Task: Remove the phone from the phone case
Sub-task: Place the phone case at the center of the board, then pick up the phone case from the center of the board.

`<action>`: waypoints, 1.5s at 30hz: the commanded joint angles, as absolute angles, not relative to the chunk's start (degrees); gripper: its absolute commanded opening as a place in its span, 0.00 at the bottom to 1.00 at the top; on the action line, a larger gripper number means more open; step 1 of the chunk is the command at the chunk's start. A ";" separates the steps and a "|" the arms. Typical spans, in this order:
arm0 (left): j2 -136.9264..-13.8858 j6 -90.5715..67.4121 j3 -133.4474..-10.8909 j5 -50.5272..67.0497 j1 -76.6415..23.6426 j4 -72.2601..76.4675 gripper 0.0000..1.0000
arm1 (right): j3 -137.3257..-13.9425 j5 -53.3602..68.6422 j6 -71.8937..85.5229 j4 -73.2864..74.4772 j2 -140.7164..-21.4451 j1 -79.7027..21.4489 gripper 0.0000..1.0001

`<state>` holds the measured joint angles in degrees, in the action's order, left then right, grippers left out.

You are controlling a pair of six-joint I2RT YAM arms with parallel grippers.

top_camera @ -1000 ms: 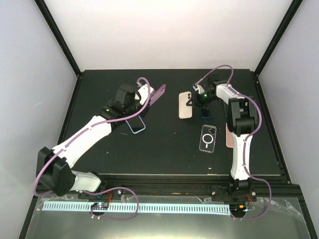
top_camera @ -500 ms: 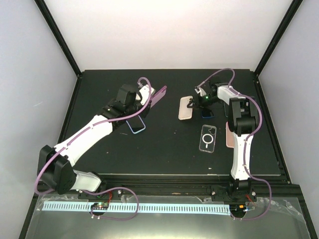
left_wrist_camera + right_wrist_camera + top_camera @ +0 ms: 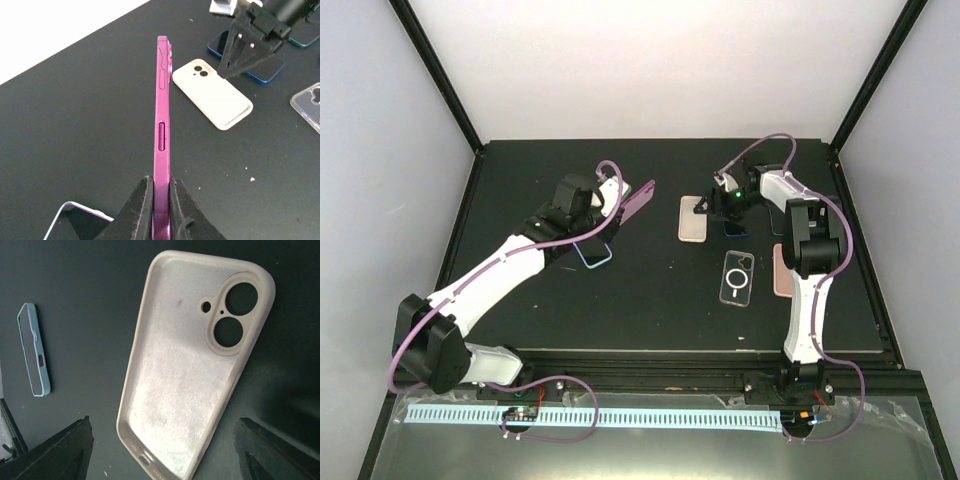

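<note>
My left gripper (image 3: 161, 192) is shut on the lower end of a magenta phone (image 3: 162, 115), which is held edge-on above the table. The phone (image 3: 640, 197) and the left gripper (image 3: 620, 208) show left of centre in the top view. A cream phone case (image 3: 190, 375) lies flat on the table, hollow side up, with nothing in it. My right gripper (image 3: 164, 421) hovers open over the case's lower end, its fingers apart from the rim on both sides. The same case (image 3: 693, 218) lies just left of the right gripper (image 3: 712, 205) in the top view.
A blue phone (image 3: 735, 229) lies under the right wrist. A clear case (image 3: 737, 277) lies nearer the front, with a pink item (image 3: 779, 270) to its right. A light blue case (image 3: 592, 254) sits under the left arm. The black table (image 3: 660, 310) ends at a frame rail.
My right gripper went from shut to open and let the cream case go; the case now lies flat on the table. The left gripper still grips the magenta phone, barely shifted.
</note>
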<state>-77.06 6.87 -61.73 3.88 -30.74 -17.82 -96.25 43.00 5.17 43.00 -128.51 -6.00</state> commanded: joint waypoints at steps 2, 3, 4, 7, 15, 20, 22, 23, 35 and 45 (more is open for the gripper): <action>-73.74 6.62 -62.23 4.87 -30.81 -19.20 0.02 | -94.35 41.45 3.27 44.80 -122.40 -5.72 0.83; -73.74 6.87 -62.95 4.25 -31.17 -21.15 0.02 | -93.95 41.62 3.00 44.90 -121.55 -5.71 0.84; -73.78 7.03 -63.82 3.10 -31.49 -23.02 0.02 | -93.48 42.22 2.73 44.91 -120.43 -5.67 0.84; -72.40 7.29 -64.00 -2.34 -33.30 -24.79 0.02 | -90.40 44.81 4.51 43.12 -115.78 -5.71 0.85; -71.34 7.72 -64.65 -8.16 -37.47 -23.43 0.02 | -79.24 47.68 13.36 29.70 -100.45 -5.94 0.87; -73.03 6.97 -66.41 -10.37 -37.49 -23.00 0.02 | -85.20 37.52 6.96 38.11 -106.04 -7.59 0.80; -73.04 6.90 -66.76 -10.41 -37.45 -22.72 0.02 | -85.88 34.70 6.84 38.71 -109.10 -7.80 0.77; -73.04 6.93 -66.91 -10.50 -37.46 -22.68 0.02 | -86.35 33.08 6.79 38.76 -110.34 -7.90 0.74; -75.48 6.34 -66.79 -10.67 -37.44 -21.59 0.01 | -92.60 27.37 7.52 37.33 -122.12 -8.79 0.55; -76.04 5.98 -67.31 -10.68 -37.44 -21.54 0.02 | -97.84 26.35 8.12 38.30 -128.21 -9.80 0.39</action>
